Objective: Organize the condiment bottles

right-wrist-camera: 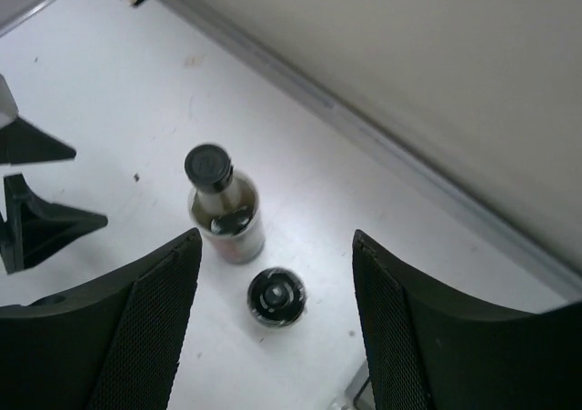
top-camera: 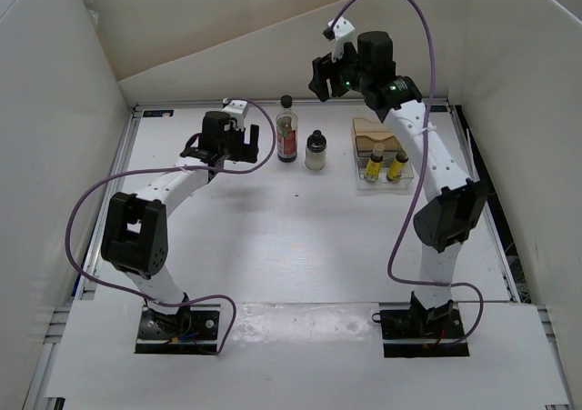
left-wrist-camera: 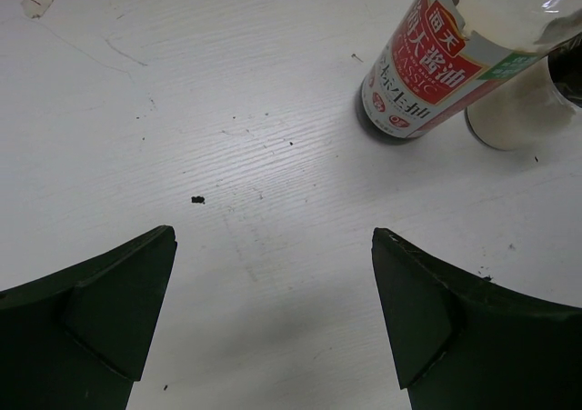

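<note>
The tall dark-red bottle [top-camera: 287, 130] with a black cap stands at the back middle of the table, and the squat whitish jar [top-camera: 316, 151] stands just right of it. Two small yellow bottles [top-camera: 376, 165] [top-camera: 397, 166] stand in the clear-and-tan rack [top-camera: 383, 134]. My left gripper [top-camera: 235, 145] is open and empty, low over the table left of the tall bottle [left-wrist-camera: 427, 60]; the jar [left-wrist-camera: 523, 110] shows behind it. My right gripper [top-camera: 320, 78] is open and empty, held high above the tall bottle [right-wrist-camera: 225, 205] and the jar [right-wrist-camera: 276, 295].
White walls close the table at the back and both sides. A metal rail [top-camera: 427, 103] runs along the back edge. Purple cables [top-camera: 91, 210] loop from both arms.
</note>
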You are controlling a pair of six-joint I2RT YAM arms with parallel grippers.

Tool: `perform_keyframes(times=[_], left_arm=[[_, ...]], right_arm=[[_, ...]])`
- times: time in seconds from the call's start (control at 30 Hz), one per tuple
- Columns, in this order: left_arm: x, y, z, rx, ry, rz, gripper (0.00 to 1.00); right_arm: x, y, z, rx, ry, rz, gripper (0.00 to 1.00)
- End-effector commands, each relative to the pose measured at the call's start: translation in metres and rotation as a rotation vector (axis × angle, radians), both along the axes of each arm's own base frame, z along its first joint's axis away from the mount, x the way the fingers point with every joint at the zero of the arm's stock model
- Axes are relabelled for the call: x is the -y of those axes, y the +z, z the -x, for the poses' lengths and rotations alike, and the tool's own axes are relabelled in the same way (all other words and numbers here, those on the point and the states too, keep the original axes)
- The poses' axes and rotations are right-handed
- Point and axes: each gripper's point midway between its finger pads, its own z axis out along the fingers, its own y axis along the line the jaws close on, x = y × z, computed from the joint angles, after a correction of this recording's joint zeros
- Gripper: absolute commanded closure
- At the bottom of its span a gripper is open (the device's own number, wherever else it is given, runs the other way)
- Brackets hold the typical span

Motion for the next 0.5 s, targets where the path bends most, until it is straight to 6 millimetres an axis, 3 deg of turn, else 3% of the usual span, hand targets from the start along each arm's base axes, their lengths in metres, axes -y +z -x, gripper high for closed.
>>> perform_keyframes(times=[0.0, 0.17, 0.47], left_arm=[[-0.002, 0.03, 0.004, 0.056, 0.001, 0.03, 0.0], [-0.006, 0.031, 0.004, 0.055, 0.008, 0.028, 0.0], [-0.011, 0.032, 0.004, 0.056, 0.019, 0.015, 0.0]], right_arm=[[-0.008, -0.028, 0.018, -0.188, 0.054, -0.005, 0.3], [-0.03, -0.045, 0.027, -0.243, 0.136, -0.012, 0.31], [-0.064, -0.049, 0.029, -0.231, 0.269, -0.063, 0.31]])
